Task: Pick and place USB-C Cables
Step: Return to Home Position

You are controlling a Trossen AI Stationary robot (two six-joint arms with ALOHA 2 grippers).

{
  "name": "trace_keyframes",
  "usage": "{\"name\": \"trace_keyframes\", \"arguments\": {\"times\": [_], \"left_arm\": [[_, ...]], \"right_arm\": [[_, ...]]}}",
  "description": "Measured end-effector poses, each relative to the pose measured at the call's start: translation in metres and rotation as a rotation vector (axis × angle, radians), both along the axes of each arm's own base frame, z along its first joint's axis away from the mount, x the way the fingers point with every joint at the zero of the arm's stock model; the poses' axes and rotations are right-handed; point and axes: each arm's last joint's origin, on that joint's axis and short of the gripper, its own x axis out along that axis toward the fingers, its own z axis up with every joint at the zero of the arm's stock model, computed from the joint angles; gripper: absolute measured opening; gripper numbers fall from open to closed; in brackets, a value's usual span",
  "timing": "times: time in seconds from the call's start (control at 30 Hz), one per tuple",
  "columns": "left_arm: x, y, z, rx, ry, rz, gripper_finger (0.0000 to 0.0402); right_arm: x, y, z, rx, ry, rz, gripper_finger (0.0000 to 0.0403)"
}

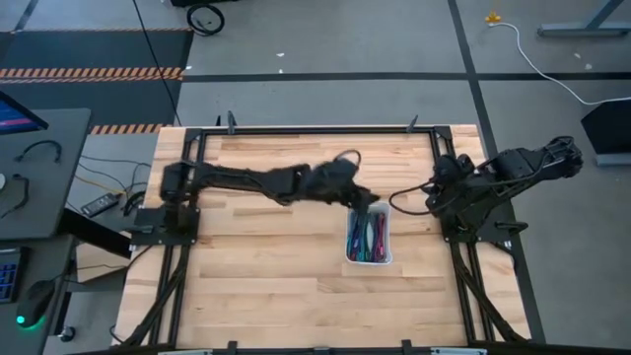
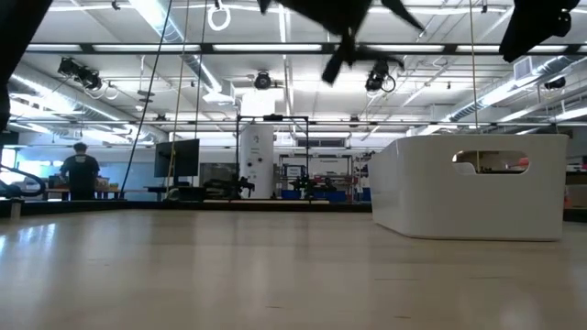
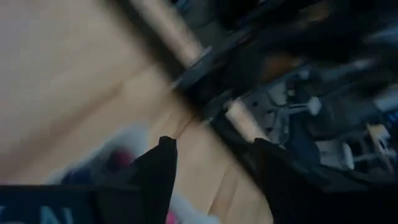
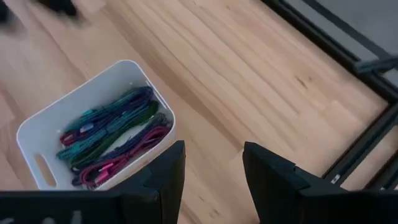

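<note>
The USB-C cables (image 1: 367,237), teal, purple, maroon and green bundles, lie side by side inside the white tray (image 1: 368,262) on the right half of the table; the right wrist view shows the cables (image 4: 112,140) in the tray (image 4: 74,99). My left gripper (image 1: 367,203) hovers over the tray's far end, open and empty; its view is blurred, with nothing between the fingers of the left gripper (image 3: 214,168). In the low view it is high above the tray (image 2: 472,197). My right gripper (image 1: 431,200) waits at the table's right edge, open (image 4: 211,165).
Bare wooden table (image 1: 266,256) lies left of and in front of the tray. A black metal frame (image 1: 315,129) runs around the table's edges. The right arm (image 1: 503,173) is folded over the right edge. A person stands far off in the room (image 2: 81,170).
</note>
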Motion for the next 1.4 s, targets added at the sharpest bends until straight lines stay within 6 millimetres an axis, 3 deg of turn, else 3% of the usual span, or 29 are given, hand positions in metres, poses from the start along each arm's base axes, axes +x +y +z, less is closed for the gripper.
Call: {"name": "trace_keyframes", "arguments": {"times": [0.13,0.37,0.5,0.7,0.77,1.0,1.2,1.4], "left_arm": [[-0.022,0.005,0.053,0.177,-0.101,-0.050,0.0200],[-0.079,0.029,0.114,0.377,-0.091,-0.049,0.0161],[-0.115,0.049,0.131,0.462,0.013,-0.032,0.0129],[-0.140,0.073,0.141,0.511,0.078,0.035,0.0087],[-0.143,0.079,0.140,0.510,0.096,0.059,0.0076],[-0.143,0.088,0.137,0.472,0.119,0.137,0.0053],[-0.143,0.089,0.136,0.442,0.119,0.193,0.0048],[-0.143,0.089,0.137,0.400,0.102,0.222,0.0052]], "right_arm": [[-0.013,-0.005,0.005,-0.010,-0.042,0.051,0.0164],[-0.060,-0.024,0.024,0.012,-0.373,0.160,0.0138],[-0.087,-0.034,0.032,0.057,-0.580,0.244,0.0106],[-0.111,-0.041,0.023,0.102,-0.779,0.351,0.0024],[-0.112,-0.040,0.012,0.109,-0.827,0.368,0.0007],[-0.089,-0.030,-0.032,0.093,-1.000,0.454,0.0004],[-0.053,-0.015,-0.064,0.048,-1.025,0.504,0.0003],[-0.034,-0.008,-0.093,0.034,-1.040,0.495,0.0002]]}}
